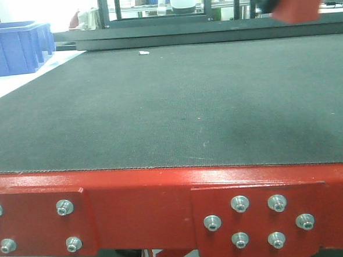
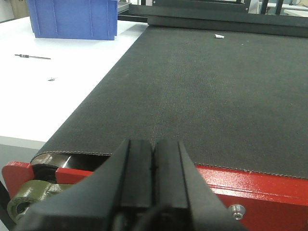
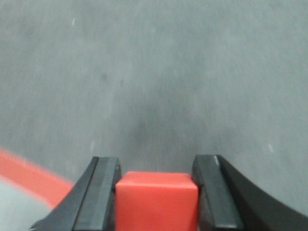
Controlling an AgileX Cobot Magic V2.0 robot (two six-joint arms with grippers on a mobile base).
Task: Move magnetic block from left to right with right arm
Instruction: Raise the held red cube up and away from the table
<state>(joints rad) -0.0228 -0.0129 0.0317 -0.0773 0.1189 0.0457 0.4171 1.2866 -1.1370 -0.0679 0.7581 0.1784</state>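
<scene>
The magnetic block (image 3: pixel 157 199), a plain red cube, sits clamped between the two black fingers of my right gripper (image 3: pixel 156 166), which is shut on it. It hangs in the air above the dark grey belt (image 3: pixel 154 72). From the front view the same block (image 1: pixel 298 3) shows blurred at the top right, high over the belt (image 1: pixel 170 105), with the dark gripper body just left of it. My left gripper (image 2: pixel 153 147) is shut with nothing in it, its pads pressed together over the near red frame edge (image 2: pixel 269 180).
A blue plastic bin (image 1: pixel 12 46) stands on the white table at the far left (image 2: pixel 72 18). A small white scrap (image 1: pixel 144 52) lies on the far part of the belt. The red bolted frame (image 1: pixel 176 210) runs along the near edge. A thin metal tool (image 2: pixel 32 57) lies on the white table.
</scene>
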